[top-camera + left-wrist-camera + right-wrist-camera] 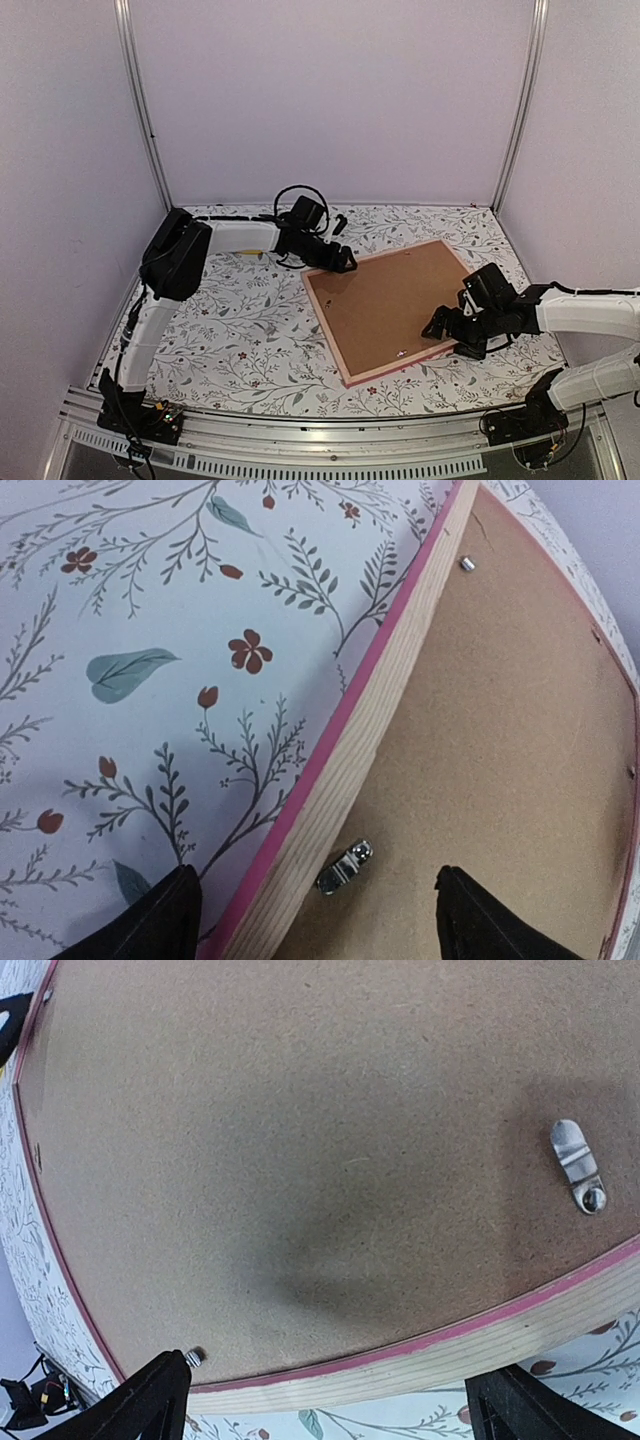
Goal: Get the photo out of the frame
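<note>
The frame (323, 322) lies face down on the floral table, its pink rim and pale wood edge (350, 770) around the brown backing board (390, 300). The photo is hidden under that board. My left gripper (340, 262) hangs open over the frame's far left edge; its fingers straddle the wood edge and a small metal clip (345, 868). My right gripper (445, 330) stands open over the frame's near right edge (450, 1355), with the edge between its fingers. Another metal clip (578, 1165) rests turned onto the board.
A floral cloth (240, 330) covers the table. Pale walls with metal corner posts (140, 110) close in the back and sides. A black cable loops above the left wrist (295, 195). The metal rail (330, 435) runs along the near edge.
</note>
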